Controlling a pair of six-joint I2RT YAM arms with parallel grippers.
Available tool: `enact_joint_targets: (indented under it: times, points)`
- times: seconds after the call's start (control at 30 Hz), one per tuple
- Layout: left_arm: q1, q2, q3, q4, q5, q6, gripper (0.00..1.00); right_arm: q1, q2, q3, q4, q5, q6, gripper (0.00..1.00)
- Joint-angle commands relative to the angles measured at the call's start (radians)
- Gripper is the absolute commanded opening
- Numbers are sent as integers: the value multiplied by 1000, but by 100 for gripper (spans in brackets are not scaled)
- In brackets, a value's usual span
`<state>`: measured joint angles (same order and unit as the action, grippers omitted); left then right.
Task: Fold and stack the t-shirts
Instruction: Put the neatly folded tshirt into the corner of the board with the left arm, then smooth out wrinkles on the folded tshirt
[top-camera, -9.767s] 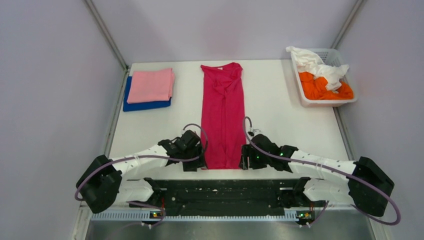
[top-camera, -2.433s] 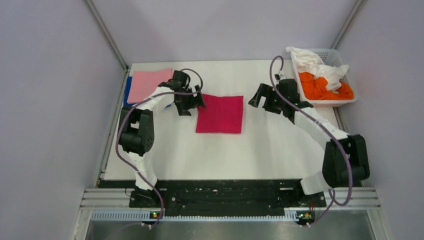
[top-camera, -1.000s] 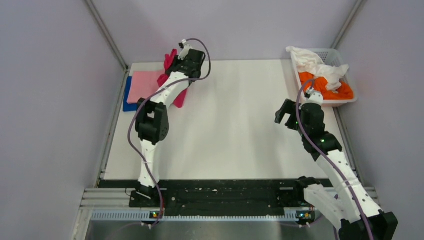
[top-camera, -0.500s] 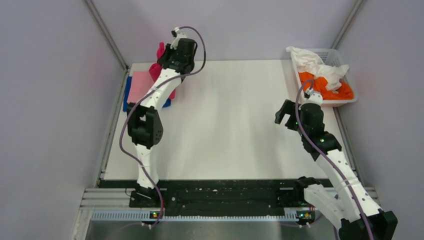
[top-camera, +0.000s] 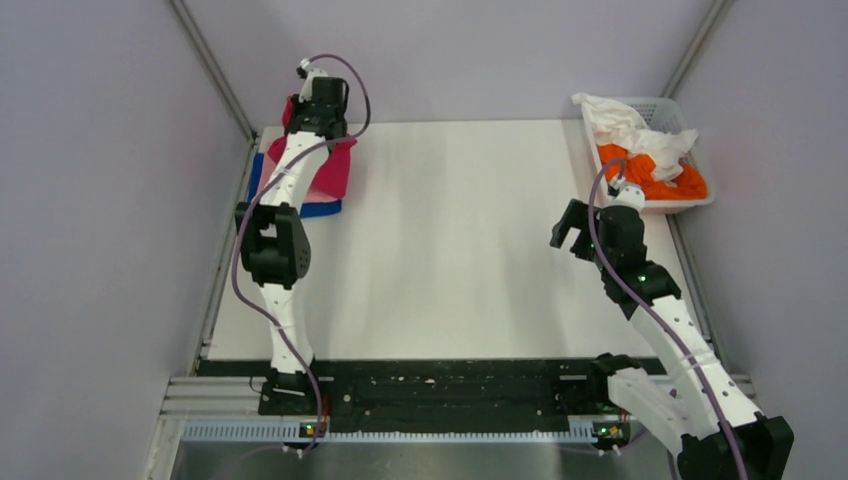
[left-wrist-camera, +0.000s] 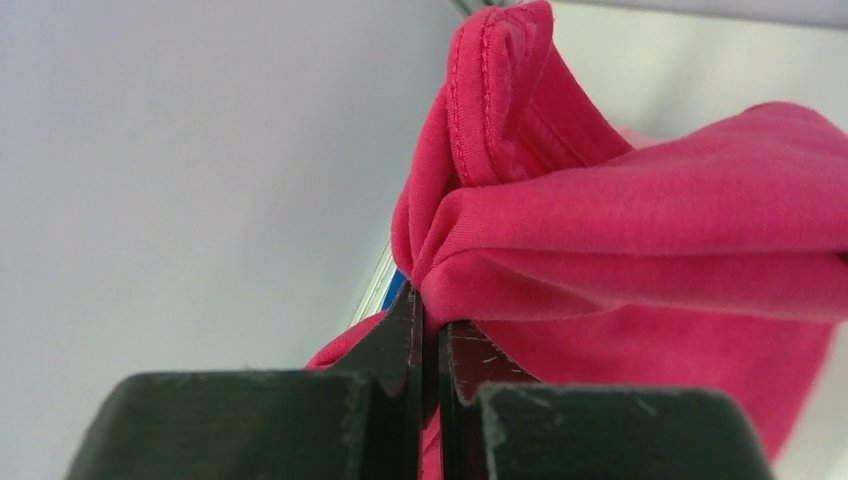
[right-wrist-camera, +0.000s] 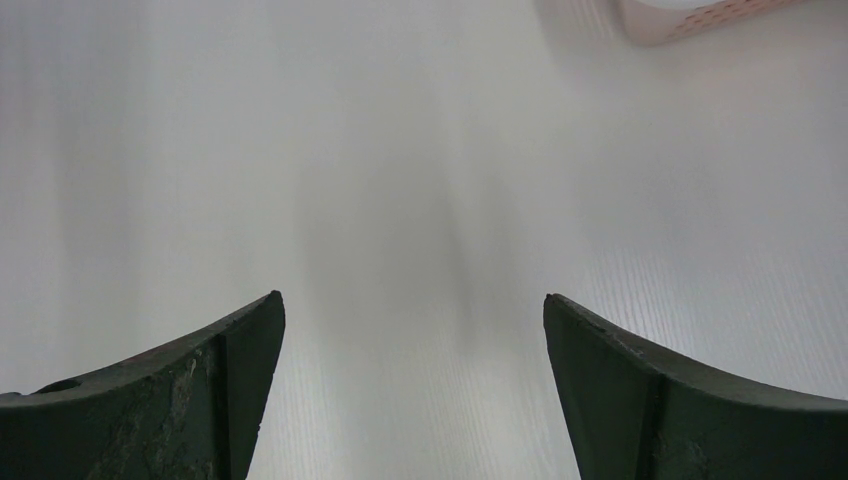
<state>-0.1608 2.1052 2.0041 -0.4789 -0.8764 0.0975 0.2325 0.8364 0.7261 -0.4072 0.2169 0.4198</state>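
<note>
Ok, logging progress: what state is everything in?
magenta-red t-shirt, folded, pinched at one edge, lifted
pink t-shirt, folded, mostly covered
blue t-shirt, folded, under pink t-shirt
orange t-shirt, crumpled in basket
white t-shirt, crumpled in basket
left end effector, shut on magenta-red t-shirt
right end effector, open, empty

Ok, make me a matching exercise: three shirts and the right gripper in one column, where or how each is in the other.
1 magenta-red cloth t-shirt
2 orange cloth t-shirt
3 royal blue cloth t-shirt
4 right gripper

A in the white slotted plastic basket
B jaws open, holding nothing
C pinched in left gripper
D bottom layer, far-left table corner

Pairs: 1-C, 2-A, 3-D, 4-B
</note>
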Motion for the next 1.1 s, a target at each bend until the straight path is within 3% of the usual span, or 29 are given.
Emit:
enact_joint_targets:
  times: [0.0, 0.13, 0.17, 0.23, 0.27, 0.57, 0.7, 0.93, 1.07]
  points:
    - [74, 80, 49, 27, 49, -9, 0, -7, 13, 10, 10, 42, 8, 99]
    - [138, 176, 145, -79, 83, -110, 4, -7, 31, 24, 10, 50, 17, 99]
    - [152, 190, 170, -101, 89, -143, 29, -8, 36, 25, 10, 55, 16, 99]
    - [176, 195, 184, -108, 104, -168, 89, -8, 45, 32, 9, 67, 16, 99]
    - [185, 191, 183, -104, 106, -171, 98, -7, 48, 34, 9, 72, 18, 99]
    - [192, 73, 180, -135, 171, -304, 99, -7, 51, 39, 11, 45, 57, 99]
    - [191, -32, 90, -172, 399, -393, 99, -8, 21, 22, 10, 19, 61, 99]
    - [191, -230, -367, 74, 966, -524, 99, -7, 13, -3, 10, -22, 66, 99]
    - [193, -212, -468, 144, 1051, -604, 99, -7, 14, -10, 11, -20, 60, 99]
